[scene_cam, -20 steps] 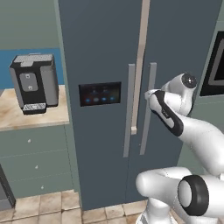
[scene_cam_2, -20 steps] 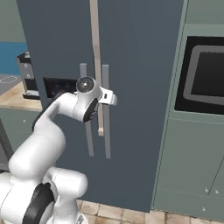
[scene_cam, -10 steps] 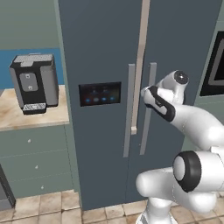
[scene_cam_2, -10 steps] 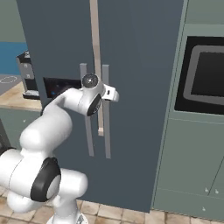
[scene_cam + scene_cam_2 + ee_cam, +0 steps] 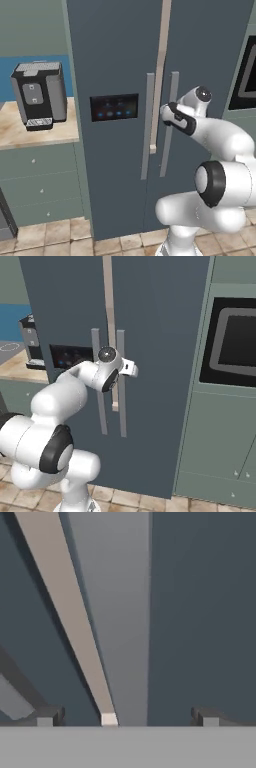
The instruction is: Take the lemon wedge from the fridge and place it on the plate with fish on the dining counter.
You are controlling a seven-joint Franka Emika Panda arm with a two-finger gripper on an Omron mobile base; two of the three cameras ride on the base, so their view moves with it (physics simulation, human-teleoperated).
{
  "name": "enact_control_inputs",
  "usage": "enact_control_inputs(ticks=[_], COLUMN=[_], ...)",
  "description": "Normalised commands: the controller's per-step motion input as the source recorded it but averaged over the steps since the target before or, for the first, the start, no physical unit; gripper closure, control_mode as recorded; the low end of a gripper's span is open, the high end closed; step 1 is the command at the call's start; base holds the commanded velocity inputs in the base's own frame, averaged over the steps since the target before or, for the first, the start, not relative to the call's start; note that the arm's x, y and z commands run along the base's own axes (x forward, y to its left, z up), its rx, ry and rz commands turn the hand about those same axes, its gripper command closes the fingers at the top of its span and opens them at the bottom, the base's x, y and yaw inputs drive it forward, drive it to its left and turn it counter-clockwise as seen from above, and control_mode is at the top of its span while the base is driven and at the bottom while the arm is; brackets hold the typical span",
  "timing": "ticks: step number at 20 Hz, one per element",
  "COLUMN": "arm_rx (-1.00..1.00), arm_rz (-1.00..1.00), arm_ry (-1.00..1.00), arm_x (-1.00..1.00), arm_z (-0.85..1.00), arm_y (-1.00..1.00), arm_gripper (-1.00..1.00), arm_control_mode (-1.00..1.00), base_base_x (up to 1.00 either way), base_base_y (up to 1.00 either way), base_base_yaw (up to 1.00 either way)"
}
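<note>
Left base view: the fridge (image 5: 120, 75) is right in front, tall slate-grey, both doors shut, so whatever's on the shelves is hidden. There's a black panel (image 5: 114, 107) with little blue lights on the left door, and two long vertical handles (image 5: 147, 125) running down the middle with a pale beige strip (image 5: 159, 75) between them. Off to the left, a black coffee machine (image 5: 40, 95) sits on a light wooden desk (image 5: 35, 132) over grey-green drawers. The white arm comes up from the lower right, elbow bent, forearm reaching left and level, with the hand pressed up against the right-hand handle. The fingers themselves are hidden behind the wrist here.

Right base view: same fridge, doors closed. The arm rises from the lower left and stretches across to the handles; the gripper (image 5: 131, 369) is at the right handle (image 5: 120, 381), about mid-height. To the right there's a grey-green cabinet (image 5: 220, 446) with a built-in microwave (image 5: 234, 346).

Hand view: the camera is very close to the door. The two fingers (image 5: 46, 717) are spread wide apart, nothing between them except the grey handle and the beige strip just ahead.
</note>
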Motion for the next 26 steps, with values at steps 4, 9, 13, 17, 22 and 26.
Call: enact_control_inputs(ticks=[4,9,13,17,22,26], arm_rx=[0.0,0.0,0.0,0.0,0.0,0.0], arm_rz=[0.0,0.0,0.0,0.0,0.0,0.0], arm_ry=[0.0,0.0,0.0,0.0,0.0,0.0], arm_x=[0.42,0.51,0.64,0.64,0.08,0.0], arm_z=[-0.1,-0.19,-0.27,-0.31,-0.05,0.0], arm_y=[-0.07,-0.03,0.0,0.0,0.0,0.0], arm_gripper=[-1.0,-1.0,-1.0,-1.0,1.0,1.0], arm_control_mode=[-1.0,-1.0,-1.0,-1.0,-1.0,-1.0], base_base_x=[0.0,0.0,0.0,0.0,0.0,0.0], base_base_y=[0.0,0.0,0.0,0.0,0.0,0.0], base_base_yaw=[0.0,0.0,0.0,0.0,0.0,0.0])
